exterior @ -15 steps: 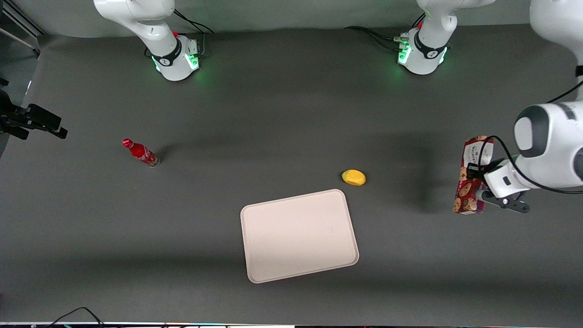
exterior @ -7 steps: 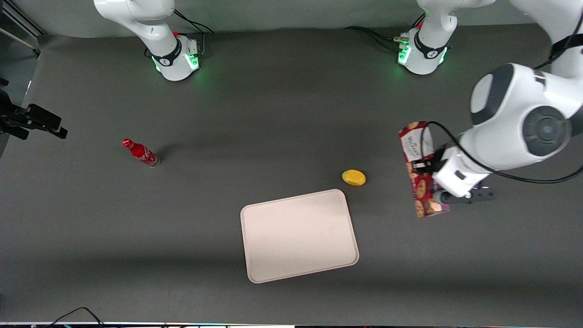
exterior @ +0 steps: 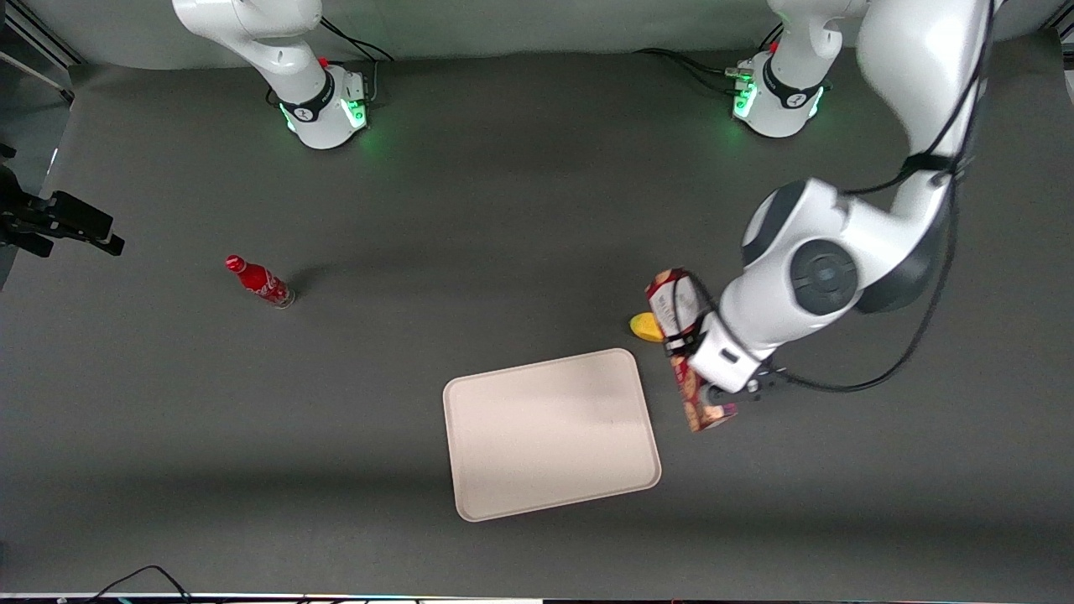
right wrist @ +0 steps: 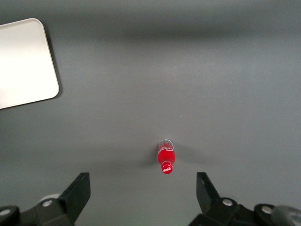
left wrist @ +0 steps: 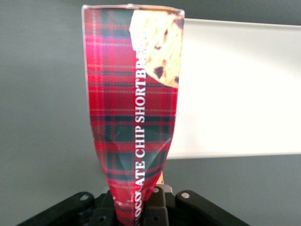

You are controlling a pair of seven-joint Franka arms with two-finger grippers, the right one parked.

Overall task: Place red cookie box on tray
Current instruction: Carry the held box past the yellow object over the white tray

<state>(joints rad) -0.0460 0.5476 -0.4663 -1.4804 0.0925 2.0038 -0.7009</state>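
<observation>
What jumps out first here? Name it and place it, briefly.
The red cookie box stands out first: the gripper is shut on it and holds it in the air beside the tray, toward the working arm's end. The pale tray is bare. A yellow object lies partly hidden under the box, and a small red bottle stands toward the parked arm's end.

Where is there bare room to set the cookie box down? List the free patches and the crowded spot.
The whole tray is bare inside its rim. The table lies open between the tray and the red bottle. It is crowded at the tray's corner toward the working arm, where the gripper, shut on the cookie box, hangs over the yellow object.
</observation>
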